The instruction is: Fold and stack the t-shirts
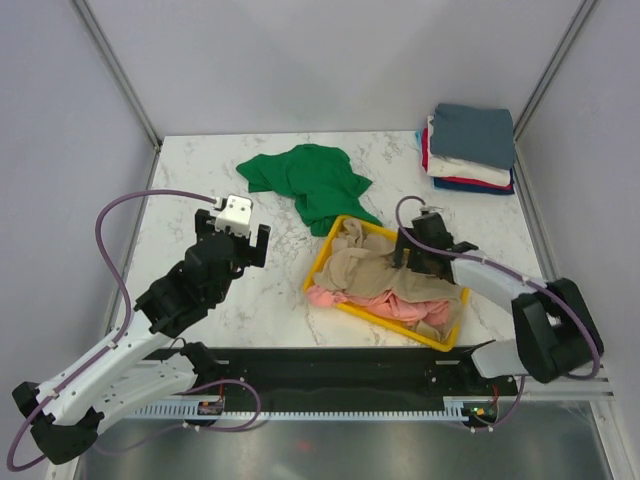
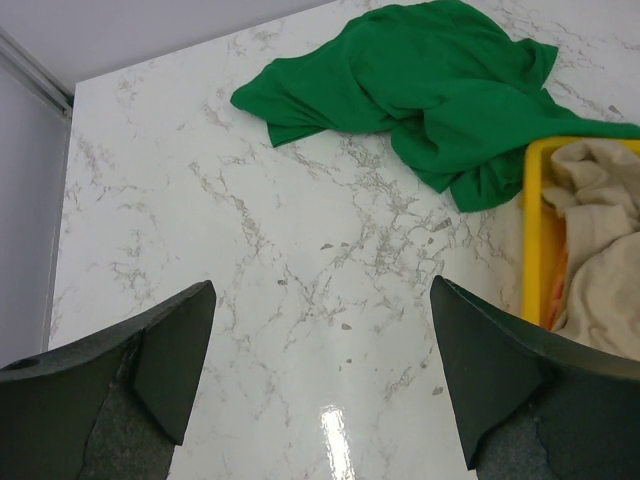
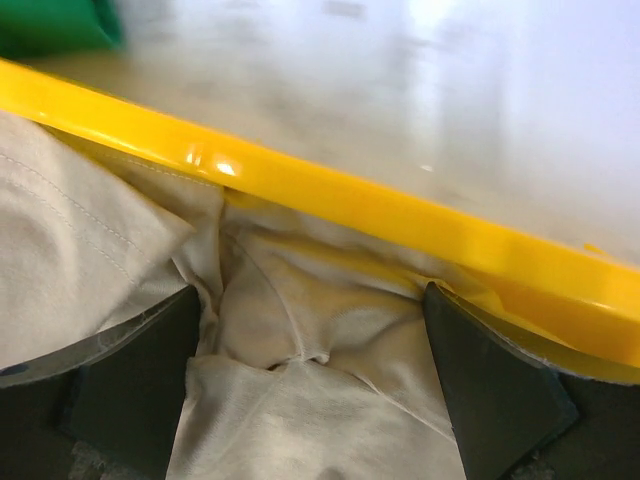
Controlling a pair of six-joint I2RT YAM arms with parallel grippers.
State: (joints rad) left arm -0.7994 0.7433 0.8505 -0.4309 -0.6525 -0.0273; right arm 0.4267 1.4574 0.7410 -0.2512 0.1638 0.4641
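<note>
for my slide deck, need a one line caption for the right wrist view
Open right gripper at the crumpled beige t-shirt in the yellow bin, green t-shirt just visible beyond its rim

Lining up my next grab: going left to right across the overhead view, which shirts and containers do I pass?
green shirt → yellow bin → folded stack of shirts

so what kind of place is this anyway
Probably a robot lab test cell, not a home: a marble-look table boxed in by plain grey panels, two robot arms bolted at its near edge, and a staged laundry job, a yellow bin of crumpled t-shirts plus a folded stack.
</note>
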